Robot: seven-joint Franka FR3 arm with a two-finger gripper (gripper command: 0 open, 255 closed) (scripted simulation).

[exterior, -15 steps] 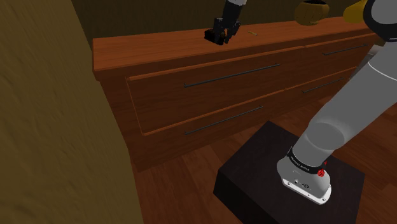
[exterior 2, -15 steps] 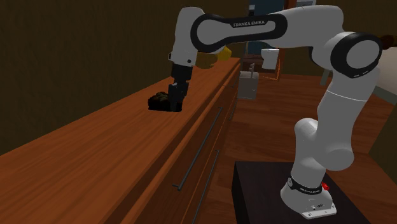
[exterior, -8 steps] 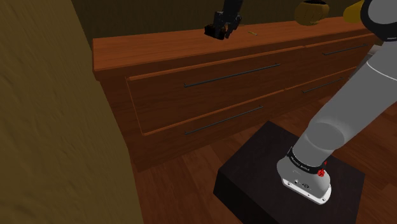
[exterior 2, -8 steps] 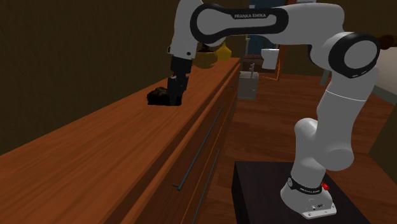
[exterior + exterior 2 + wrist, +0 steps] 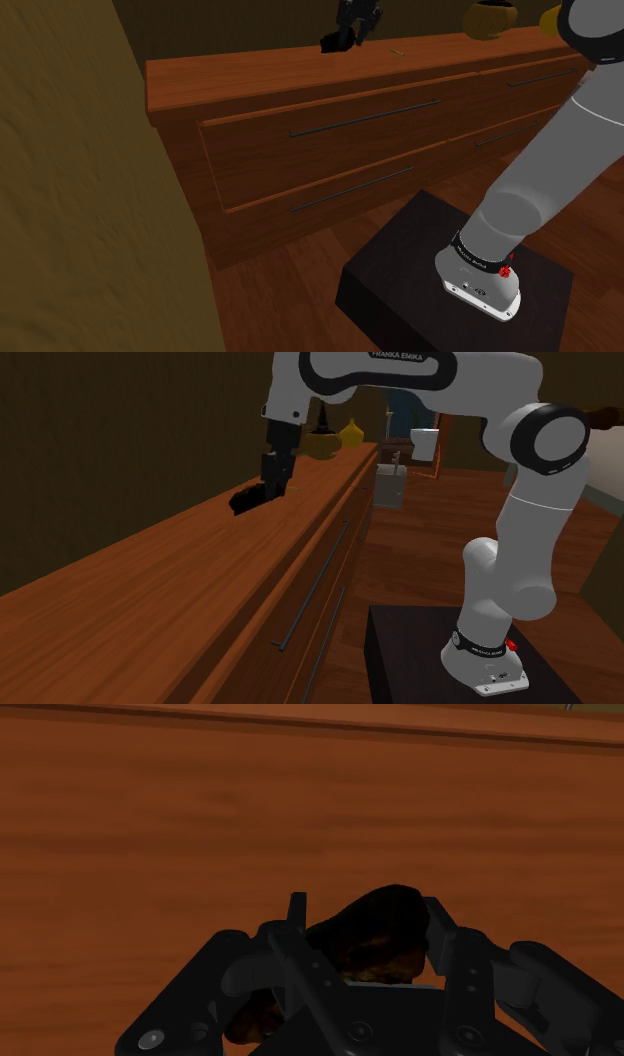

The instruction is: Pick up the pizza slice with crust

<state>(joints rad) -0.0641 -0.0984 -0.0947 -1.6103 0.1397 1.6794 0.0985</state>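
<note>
Dim, warm, shadowy renders; no glare

You have before you a long reddish-brown wooden dresser (image 5: 250, 75) with thin dark bar handles (image 5: 365, 118) on its drawers, a round yellow-brown pot (image 5: 489, 17) standing on its top, and a dark wooden floor (image 5: 290, 290) below.

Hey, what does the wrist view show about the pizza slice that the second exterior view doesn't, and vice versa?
Wrist view: close up, the black fingers clasp the dark brown pizza slice from both sides. Second exterior view: the white arm, its stand, a drawer handle, a yellow object at the far end, and the slice apparently hanging just above the wood. Both: the gripper shut on the slice over the wooden dresser top.
</note>
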